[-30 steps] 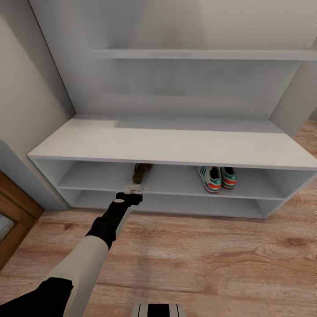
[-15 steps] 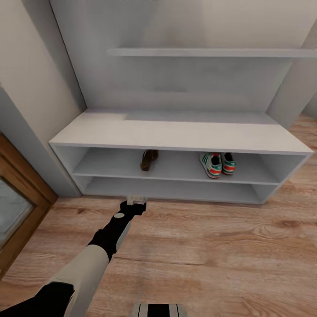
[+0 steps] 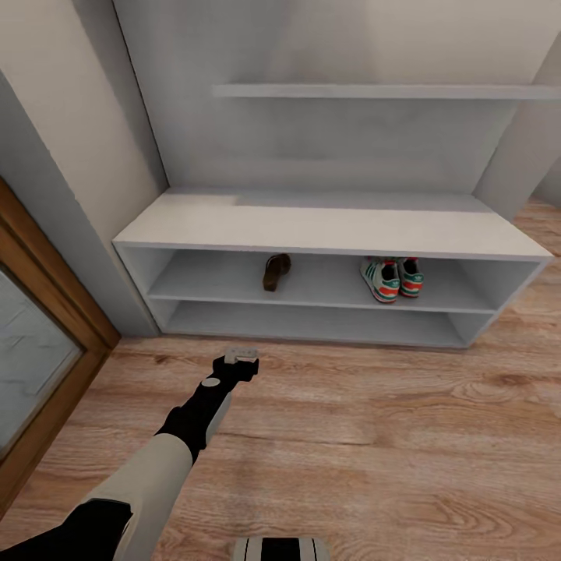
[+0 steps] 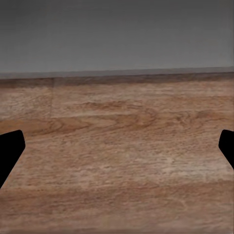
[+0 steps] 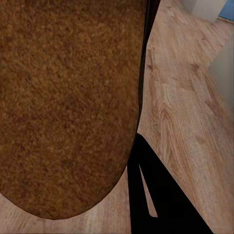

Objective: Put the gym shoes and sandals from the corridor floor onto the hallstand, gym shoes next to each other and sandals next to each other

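Observation:
The pale grey hallstand (image 3: 327,230) stands ahead against the wall. Both gym shoes (image 3: 391,279) sit side by side on its middle shelf, heels toward me. One brown sandal (image 3: 276,271) lies on the same shelf, further left, apart from them. My left gripper (image 3: 241,357) hovers over the corridor floor (image 3: 374,421) in front of the rack; in the left wrist view its fingertips (image 4: 9,146) stand wide apart with only planks between them. In the right wrist view a second sandal (image 5: 68,102) sits close up above the floor, my right gripper (image 5: 137,146) shut on it.
A wooden door frame with a glass pane (image 3: 43,343) flanks the left side, next to a grey wall strip. An upper ledge (image 3: 382,91) runs above the bench top. The robot's base (image 3: 280,549) shows at the bottom edge.
The camera has backed away and turned, so the rack looks smaller and further right. My left gripper has withdrawn from the shelf edge, and the sandal stays on the shelf.

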Controlling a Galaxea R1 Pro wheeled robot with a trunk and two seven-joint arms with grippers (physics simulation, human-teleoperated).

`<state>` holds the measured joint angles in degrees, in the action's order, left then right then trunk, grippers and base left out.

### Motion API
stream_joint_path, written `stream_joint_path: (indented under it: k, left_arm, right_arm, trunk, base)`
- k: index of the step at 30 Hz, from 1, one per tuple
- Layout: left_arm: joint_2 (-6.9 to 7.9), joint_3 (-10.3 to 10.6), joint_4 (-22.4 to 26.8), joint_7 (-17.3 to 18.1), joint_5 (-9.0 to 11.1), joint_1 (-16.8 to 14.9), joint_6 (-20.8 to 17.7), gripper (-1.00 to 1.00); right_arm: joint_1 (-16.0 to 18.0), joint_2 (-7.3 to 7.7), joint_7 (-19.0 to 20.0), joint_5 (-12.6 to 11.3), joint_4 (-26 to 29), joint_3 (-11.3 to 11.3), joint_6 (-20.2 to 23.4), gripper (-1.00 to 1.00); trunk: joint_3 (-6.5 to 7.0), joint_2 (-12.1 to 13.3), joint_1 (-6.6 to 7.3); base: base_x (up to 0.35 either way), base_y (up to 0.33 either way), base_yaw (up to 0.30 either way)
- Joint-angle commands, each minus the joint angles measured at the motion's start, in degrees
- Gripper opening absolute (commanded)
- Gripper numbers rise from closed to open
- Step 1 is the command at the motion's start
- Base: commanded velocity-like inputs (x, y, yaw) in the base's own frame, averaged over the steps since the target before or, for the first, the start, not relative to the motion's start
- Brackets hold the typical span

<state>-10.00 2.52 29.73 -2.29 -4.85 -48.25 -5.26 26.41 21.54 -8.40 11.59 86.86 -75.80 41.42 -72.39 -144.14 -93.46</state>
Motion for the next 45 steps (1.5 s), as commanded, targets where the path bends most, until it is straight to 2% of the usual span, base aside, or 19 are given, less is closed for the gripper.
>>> stream_joint_path:
  k: [1, 11, 25, 27, 30, 31, 33, 34, 39, 41, 42, 44, 45]
  left_arm:
    - [0.00, 0.1, 0.1, -0.3, -0.5, 0.0, -0.4, 1.00]
    - [0.00, 0.1, 0.1, -0.3, -0.5, 0.0, -0.4, 1.00]
    - [0.00, 0.0, 0.3, -0.1, -0.2, 0.0, -0.2, 1.00]
    - [0.00, 0.0, 0.3, 0.7, 0.6, 0.0, 0.0, 1.00]
    - [0.43, -0.1, 0.3, 4.1, 3.3, 0.0, 1.4, 1.00]
    - [1.58, -0.2, 0.2, 7.1, 5.3, 0.0, 3.0, 1.00]
    - [3.13, -0.2, 0.1, 11.0, 7.6, 0.0, 4.9, 1.00]
    - [4.82, -0.2, 0.0, 15.7, 9.8, 0.1, 6.9, 1.00]
    - [8.71, -0.2, -0.1, 29.8, 14.1, 0.7, 10.0, 1.00]
    - [11.22, -0.3, -0.2, 41.8, 15.7, 1.1, 11.0, 1.00]
    - [11.76, -0.3, -0.2, 44.8, 15.9, 1.2, 11.1, 1.00]
    - [13.38, -0.3, -0.2, 55.8, 16.4, 1.4, 11.4, 1.00]
    - [13.84, -0.3, -0.2, 60.3, 16.6, 1.4, 11.5, 1.00]
  right_arm:
    - [0.0, 0.01, -0.1, 0.1, 0.0, 0.0, 0.3, -1.00]
    - [0.0, 0.01, -0.1, 0.1, 0.1, 0.0, 0.3, -1.00]
    - [0.0, 0.02, -0.1, 0.1, 0.1, 0.0, 0.3, -1.00]
    - [0.0, 0.01, -0.1, 0.1, 0.1, 0.0, 0.3, -1.00]
    - [0.0, 0.00, -0.1, 0.1, 0.1, 0.0, 0.3, -1.00]
    - [0.0, 0.00, -0.1, 0.1, 0.1, 0.0, 0.2, -1.00]
    - [0.0, 0.00, -0.1, 0.1, 0.0, 0.0, 0.2, -1.00]
    - [0.0, -0.01, -0.2, 0.1, 0.0, 0.0, 0.2, -1.00]
    - [0.0, -0.01, -0.1, 0.1, 0.1, 0.1, 0.2, -1.00]
    - [0.0, -0.01, -0.1, 0.1, 0.1, 0.1, 0.3, -1.00]
    - [0.0, -0.01, -0.1, 0.1, 0.1, 0.1, 0.3, -1.00]
    - [0.0, 0.00, -0.1, 0.1, 0.0, 0.1, 0.3, -1.00]
    - [0.0, 0.00, -0.1, 0.1, 0.0, 0.1, 0.3, -1.00]
  trunk:
    - [-0.04, 0.0, 0.01]
    - [-0.04, 0.0, 0.01]
    - [-0.04, 0.0, 0.01]
    - [-0.04, 0.0, 0.01]
    - [-0.04, 0.0, 0.01]
    - [-0.04, 0.0, 0.01]
    - [-0.04, 0.0, 0.01]
    - [-0.04, 0.0, 0.01]
    - [-0.04, 0.0, 0.01]
    - [-0.04, 0.0, 0.01]
    - [-0.04, 0.0, 0.01]
    - [-0.04, 0.0, 0.01]
    - [-0.04, 0.0, 0.01]
  base:
    - [-0.013, 0.002, 0.000]
    - [-0.197, 0.084, 0.000]
    - [0.008, 0.076, 0.000]
    - [0.004, 0.011, 0.000]
    - [0.002, 0.004, 0.000]
    - [0.001, 0.002, 0.000]
    - [0.001, 0.002, 0.000]
    - [0.000, 0.000, 0.000]
    - [0.000, 0.000, 0.000]
    - [0.000, 0.000, 0.000]
    - [0.000, 0.000, 0.000]
    - [0.000, 0.000, 0.000]
    - [0.000, 0.000, 0.000]
